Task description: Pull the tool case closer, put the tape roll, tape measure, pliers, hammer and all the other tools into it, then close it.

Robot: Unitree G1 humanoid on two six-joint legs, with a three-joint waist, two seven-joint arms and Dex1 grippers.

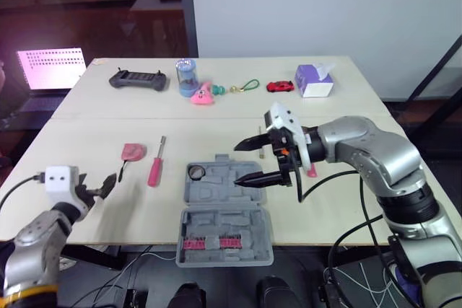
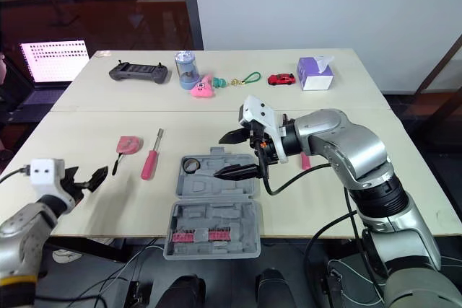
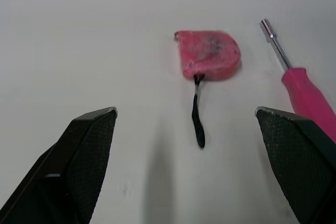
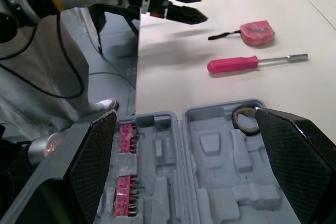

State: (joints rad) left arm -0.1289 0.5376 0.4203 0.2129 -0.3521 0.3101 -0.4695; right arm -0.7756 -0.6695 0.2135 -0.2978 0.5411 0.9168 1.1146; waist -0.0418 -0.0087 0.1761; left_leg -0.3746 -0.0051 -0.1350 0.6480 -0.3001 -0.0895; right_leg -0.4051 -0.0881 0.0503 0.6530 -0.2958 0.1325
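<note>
Hard to make out: a pink sliver point(image 1: 311, 172) pokes out from behind the right forearm, right of centre. Most of it is covered, so its kind is unknown. Several items in the row near the top of the frame are too small to name. Those readable are a black controller point(image 1: 137, 78), a red toy car point(image 1: 280, 86) and a purple-and-white tissue box point(image 1: 315, 81). A laptop point(image 1: 50, 68) sits at upper left, cut by the frame edge, its screen lit pink.

Tool case point(image 1: 224, 214): grey moulded plastic, lying open and flat at lower centre on the pale counter point(image 1: 94, 120). Its nearer half reaches past the counter's front edge. Both halves are cut into shaped recesses. In the farther half the tape roll point(image 1: 196, 172), a dark ring, sits in the upper-left recess. The nearer half holds a row of pink bits point(image 1: 211, 242).

Left of the case, on bare counter: a screwdriver point(image 1: 155, 167) with a pink handle and thin metal shaft. Further left is the tape measure point(image 1: 133, 151), pink, D-shaped, with a scuffed face. Its black strap point(image 3: 197, 119) trails toward the left gripper.

Right gripper point(image 1: 236, 163): black tapered fingers spread wide, holding nothing, over the far right part of the case.

Left gripper point(image 1: 101, 184): at lower left, fingers apart and empty, with textured pads. It points at the tape measure without touching it.
</note>
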